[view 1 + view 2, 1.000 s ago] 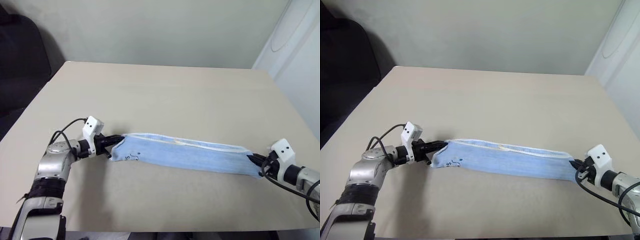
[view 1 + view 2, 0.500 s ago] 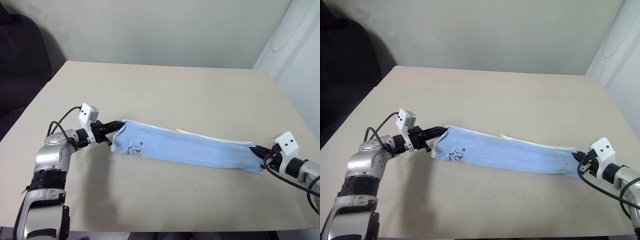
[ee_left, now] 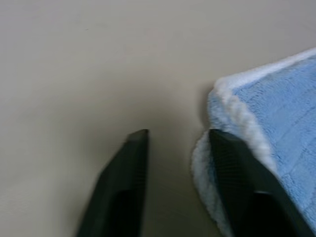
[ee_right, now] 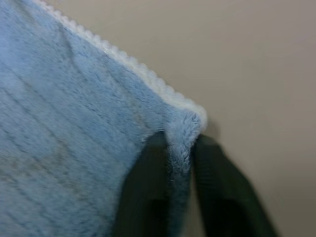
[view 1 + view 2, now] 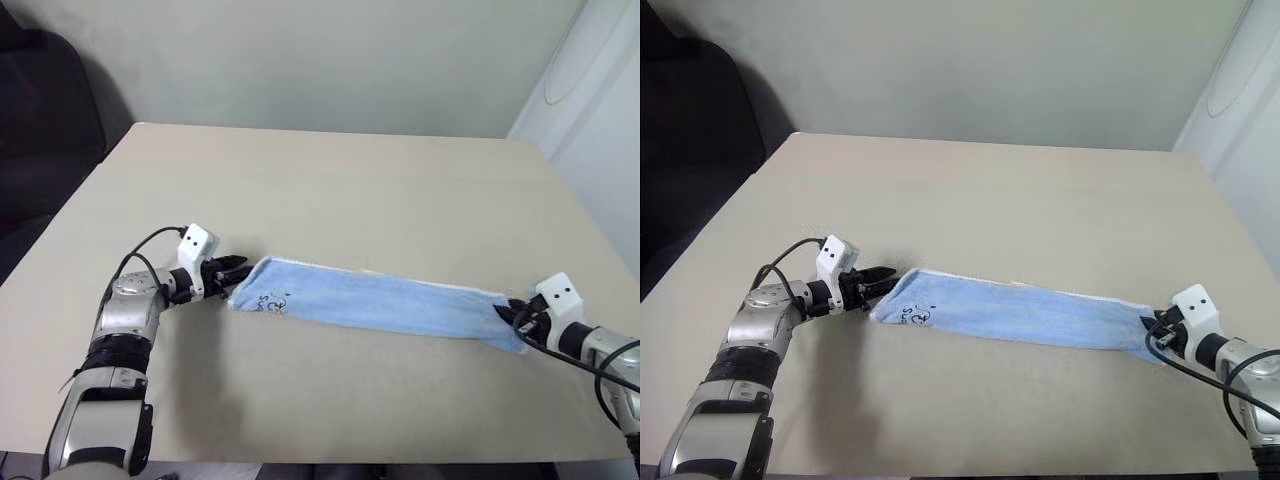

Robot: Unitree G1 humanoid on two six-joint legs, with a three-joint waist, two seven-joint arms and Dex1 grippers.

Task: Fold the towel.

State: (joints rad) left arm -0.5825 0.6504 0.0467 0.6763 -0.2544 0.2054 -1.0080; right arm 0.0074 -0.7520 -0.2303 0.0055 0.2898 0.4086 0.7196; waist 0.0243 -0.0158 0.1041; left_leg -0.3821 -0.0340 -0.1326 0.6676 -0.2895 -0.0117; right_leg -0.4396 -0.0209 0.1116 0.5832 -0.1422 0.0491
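The towel [image 5: 370, 300] lies on the beige table [image 5: 330, 190] as a long, narrow light blue strip with a white trimmed edge, running from left to right. A small dark printed mark [image 5: 272, 301] sits near its left end. My left gripper [image 5: 237, 270] is at that end and open. In the left wrist view its fingers [image 3: 123, 187] stand apart over bare table, and the towel's corner [image 3: 276, 108] is beside one finger, not between them. My right gripper [image 5: 507, 312] is at the towel's right end. Its fingers [image 4: 148, 182] are slightly parted, with the towel's corner [image 4: 74, 108] lying between them.
A dark chair [image 5: 40, 120] stands beyond the table's left back corner. A white panel [image 5: 590, 100] rises at the right. The table's near edge runs just below both arms, and open tabletop stretches behind the towel.
The towel, stretched taut and held up between both shut grippers, has come down flat onto the table. The left gripper has opened and let go of its corner; the right gripper's fingers have parted.
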